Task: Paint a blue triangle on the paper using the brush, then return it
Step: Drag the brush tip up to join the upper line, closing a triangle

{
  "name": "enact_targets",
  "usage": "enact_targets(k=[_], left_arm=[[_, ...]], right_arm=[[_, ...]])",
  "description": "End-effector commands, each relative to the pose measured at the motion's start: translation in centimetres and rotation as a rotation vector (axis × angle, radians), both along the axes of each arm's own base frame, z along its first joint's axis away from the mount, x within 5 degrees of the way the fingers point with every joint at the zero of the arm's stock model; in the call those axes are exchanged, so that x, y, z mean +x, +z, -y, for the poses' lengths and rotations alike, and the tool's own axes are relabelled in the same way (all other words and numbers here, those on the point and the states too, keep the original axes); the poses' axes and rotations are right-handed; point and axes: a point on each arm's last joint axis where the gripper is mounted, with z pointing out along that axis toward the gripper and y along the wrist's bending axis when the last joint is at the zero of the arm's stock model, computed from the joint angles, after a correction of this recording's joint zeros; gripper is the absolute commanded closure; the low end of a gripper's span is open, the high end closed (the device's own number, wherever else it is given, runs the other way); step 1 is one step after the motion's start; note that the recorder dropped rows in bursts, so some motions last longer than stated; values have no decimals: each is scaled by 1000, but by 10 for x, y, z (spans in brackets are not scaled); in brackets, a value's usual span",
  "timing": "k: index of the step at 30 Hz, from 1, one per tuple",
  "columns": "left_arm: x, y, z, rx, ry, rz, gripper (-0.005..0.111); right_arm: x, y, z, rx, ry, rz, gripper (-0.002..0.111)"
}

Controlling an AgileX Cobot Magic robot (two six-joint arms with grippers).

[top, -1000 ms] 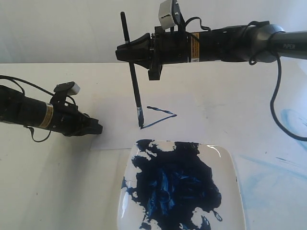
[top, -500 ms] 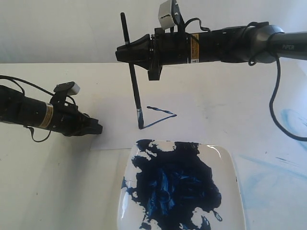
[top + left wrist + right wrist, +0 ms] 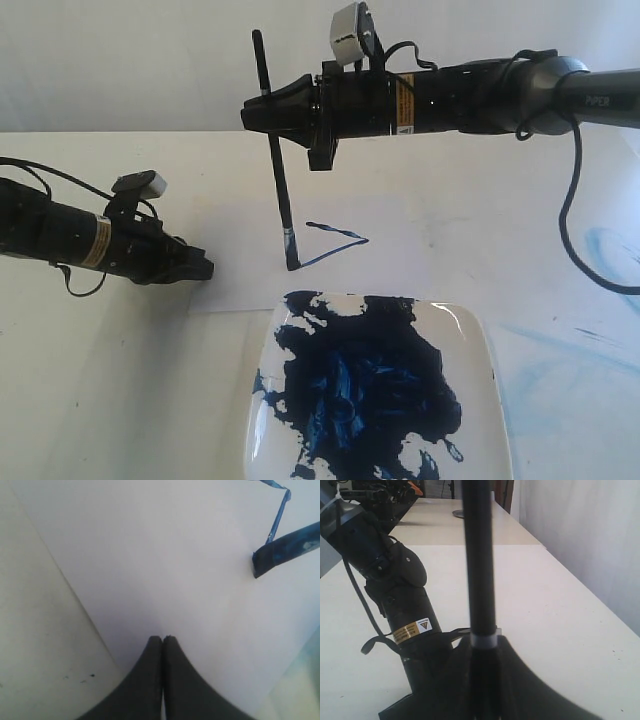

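Black cylindrical arms point(image 3: 460, 95), yellow labels point(image 3: 405, 100), looping black cables point(image 3: 570, 200)

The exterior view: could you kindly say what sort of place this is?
Likely a robotics lab bench set up for painting: a plain cream table, a glossy white plate smeared with dark-blue paint, and black robot arms left and right.

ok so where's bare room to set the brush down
Bare table left of the plate, camera-side of the left gripper; also right of the blue triangle, before the pale-blue stains. Crowded between the brush tip, triangle and plate's far edge.
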Motion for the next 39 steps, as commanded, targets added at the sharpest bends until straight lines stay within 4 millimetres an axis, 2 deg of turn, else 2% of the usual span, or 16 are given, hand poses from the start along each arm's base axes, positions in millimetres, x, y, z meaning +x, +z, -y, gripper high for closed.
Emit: enact_targets(k=[1,39], left_arm=[[1,-1,-1,20,-2,7,107],[1,-1,-1,20,-2,7,107]], right_arm=[[0,-1,0,9,8,16,108],[16,-3,0,-2,-144,177,108]])
